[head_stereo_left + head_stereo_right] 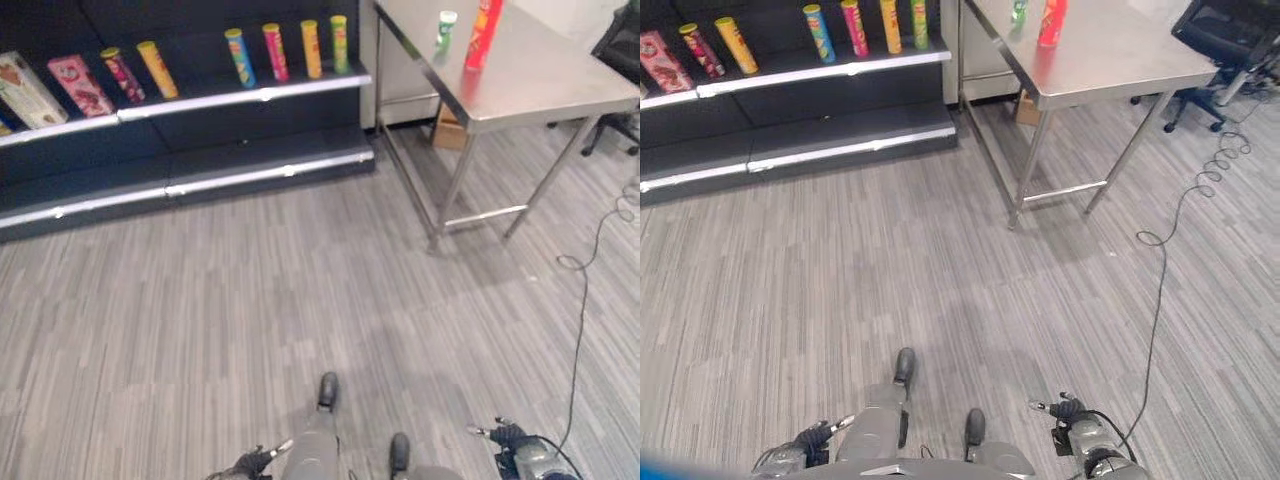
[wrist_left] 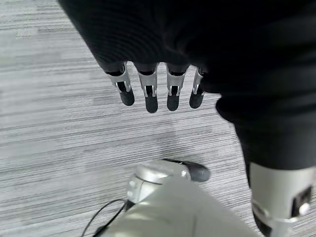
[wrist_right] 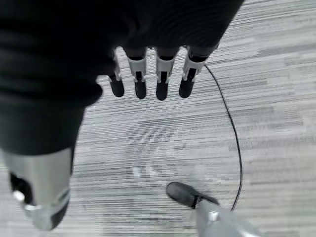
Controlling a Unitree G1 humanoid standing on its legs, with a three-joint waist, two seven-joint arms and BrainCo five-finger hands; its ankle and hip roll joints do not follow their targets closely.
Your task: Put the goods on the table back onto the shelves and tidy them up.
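While both arms hang low at the robot's sides, the left hand (image 2: 158, 94) shows straight, relaxed fingers (image 2: 150, 96) above the grey plank floor (image 1: 250, 330), holding nothing. The right hand (image 3: 150, 81) is the same: fingers (image 3: 163, 84) extended downward over the floor, nothing between them and the thumb.

The goods stand well away from both hands. On the steel table (image 1: 560, 85) at the far right, a tall red can (image 1: 482, 35) stands upright, with a shorter green can (image 1: 445, 32) just beside it on its left. A cardboard box (image 1: 450, 130) sits on the floor under the table, by the wall.

To the left of the table, the dark shelves (image 1: 200, 130) carry 6 upright cans on the upper board (2 at the left, 4 at the right end), among them a yellow can (image 1: 157, 69) and a pink can (image 1: 275, 52). Further left stand a pink box (image 1: 82, 86) and a pale box (image 1: 27, 90). A black office chair (image 1: 1225, 40) stands past the table's far right.
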